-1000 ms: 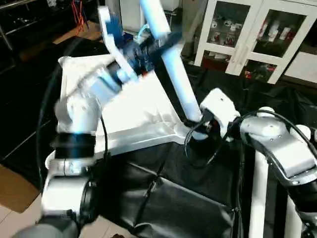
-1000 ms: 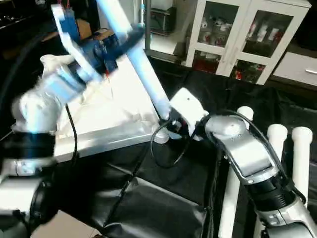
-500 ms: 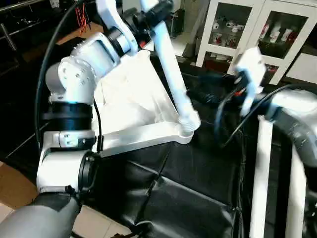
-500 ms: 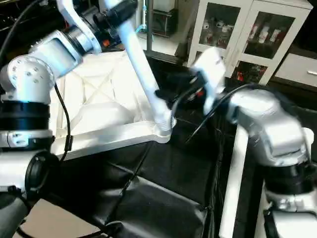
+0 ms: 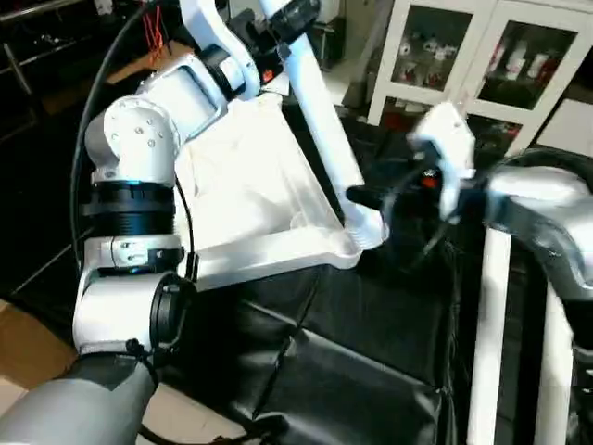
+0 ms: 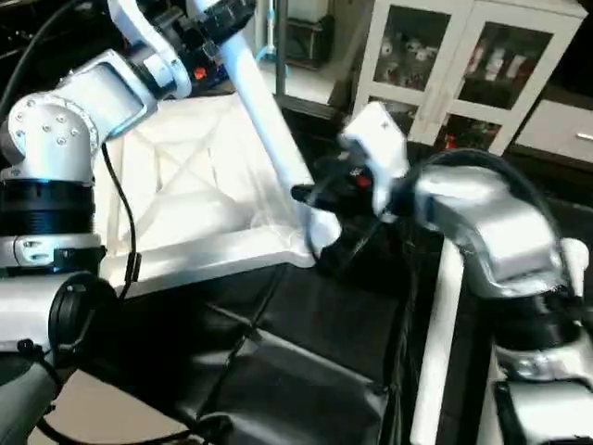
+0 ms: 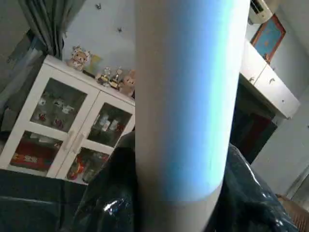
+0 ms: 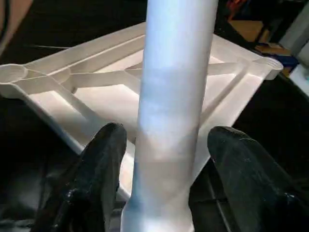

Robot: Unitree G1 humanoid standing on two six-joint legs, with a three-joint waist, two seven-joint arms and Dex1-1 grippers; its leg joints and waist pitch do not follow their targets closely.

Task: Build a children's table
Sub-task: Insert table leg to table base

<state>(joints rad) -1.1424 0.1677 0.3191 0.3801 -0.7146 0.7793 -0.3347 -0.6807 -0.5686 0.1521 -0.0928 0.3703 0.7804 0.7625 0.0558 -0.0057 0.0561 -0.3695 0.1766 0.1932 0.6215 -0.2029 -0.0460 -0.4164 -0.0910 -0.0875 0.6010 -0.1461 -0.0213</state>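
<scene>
At centre frame of the left eye view, one white tube leg (image 5: 320, 111) runs on a slant from the top edge down to the near right corner socket (image 5: 357, 243) of the upturned tabletop (image 5: 246, 199), which lies ribbed side up on black sheeting (image 5: 343, 371) in the left half of the frame.

Left gripper (image 5: 292, 17), at the top of the frame, is clamped on the upper part of that leg; its wrist view has the tube running straight up between the fingers.

Right gripper (image 8: 164, 145) sits near the leg's flared lower end, black fingers (image 8: 99, 169) spread either side of the tube with a visible gap on both sides, so nothing is held there.

Spare legs (image 5: 486, 324) stand at the lower right. Glass-door cabinet (image 5: 482, 65) at upper right, not part of the job.

Step in hand, as I read it: seating the leg in the corner socket.

- Leg is tilted; the foot looks to be at the socket's edge, and whether it has entered I cannot tell.
- Close the right fingers low on the tube to steer the foot.
- Bring the top upright over the socket before pushing along the leg's axis.
- Risk: pushing while slanted could skate the tabletop across the sheeting or jam the foot on the rim.
</scene>
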